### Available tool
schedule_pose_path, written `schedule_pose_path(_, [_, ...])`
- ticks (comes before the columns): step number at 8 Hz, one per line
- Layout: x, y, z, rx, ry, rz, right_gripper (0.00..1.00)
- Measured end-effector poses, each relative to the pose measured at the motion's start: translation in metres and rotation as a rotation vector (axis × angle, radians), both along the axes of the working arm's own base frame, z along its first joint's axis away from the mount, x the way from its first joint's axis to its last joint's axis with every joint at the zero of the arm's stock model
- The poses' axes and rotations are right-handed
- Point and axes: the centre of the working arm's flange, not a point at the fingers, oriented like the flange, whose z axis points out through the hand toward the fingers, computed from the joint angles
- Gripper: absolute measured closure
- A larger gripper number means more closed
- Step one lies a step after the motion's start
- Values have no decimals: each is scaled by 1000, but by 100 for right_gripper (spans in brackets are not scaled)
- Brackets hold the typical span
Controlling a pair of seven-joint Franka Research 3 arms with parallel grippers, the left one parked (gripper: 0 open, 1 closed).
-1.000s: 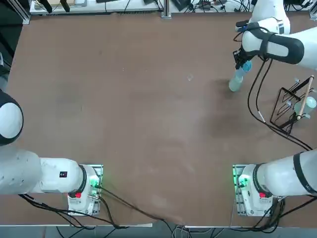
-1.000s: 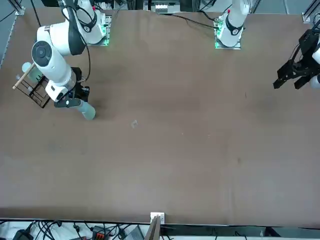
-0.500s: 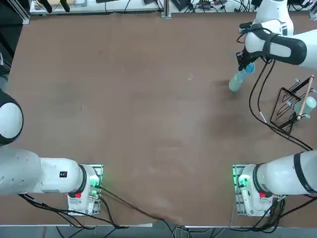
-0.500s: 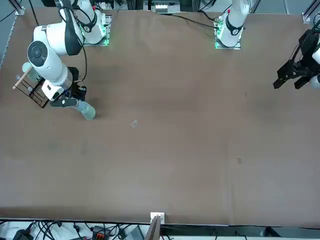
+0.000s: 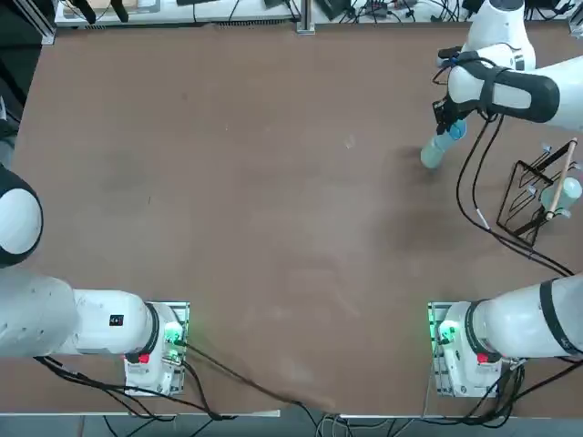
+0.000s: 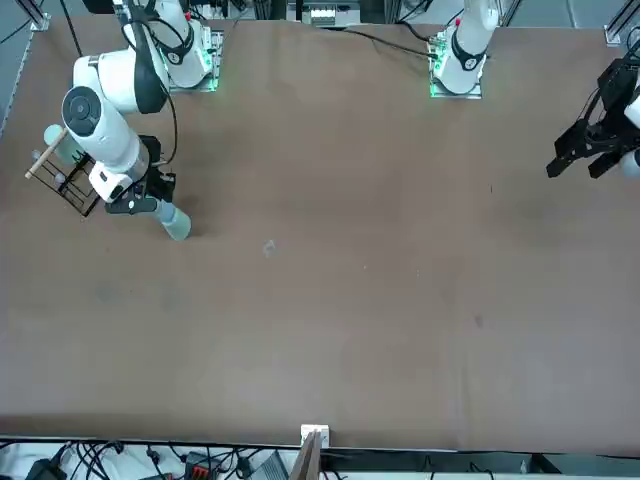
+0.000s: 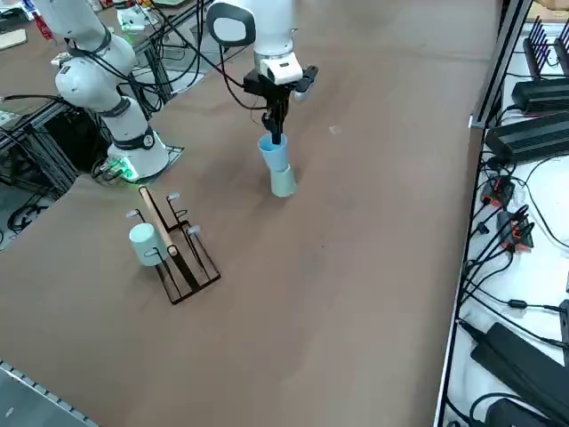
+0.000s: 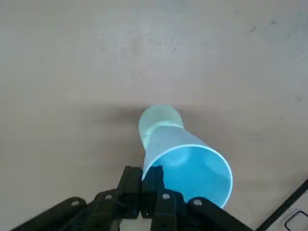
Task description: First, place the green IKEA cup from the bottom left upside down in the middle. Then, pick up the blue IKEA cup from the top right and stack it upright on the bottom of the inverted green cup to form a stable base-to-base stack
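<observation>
Right gripper (image 8: 148, 185): pinches the blue IKEA cup (image 8: 190, 166) by its rim.
Green IKEA cup (image 7: 283, 181): inverted beneath; contact hard to confirm.

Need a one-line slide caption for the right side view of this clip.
Right gripper pinches the rim of the upright blue cup, sitting on the inverted green cup near a wire rack.

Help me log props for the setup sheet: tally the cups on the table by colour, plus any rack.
Blue cups: 1, the blue IKEA cup, pinched at its rim by the right gripper, atop the green one.
Green cups: 2, the green IKEA cup and a spare cup on the rack.
Wire racks: 1, the rack.
Total: 4
</observation>
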Motion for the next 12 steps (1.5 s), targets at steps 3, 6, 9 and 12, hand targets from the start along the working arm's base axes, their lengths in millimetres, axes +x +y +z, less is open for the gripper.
schedule_pose_path(3, [1, 2, -3, 1, -2, 4, 98])
schedule_pose_path(6, [1, 2, -4, 1, -2, 5, 98])
schedule_pose_path(9, [2, 3, -7, 2, -6, 5, 98])
schedule_pose_path(12, [3, 3, -8, 3, -7, 6, 95])
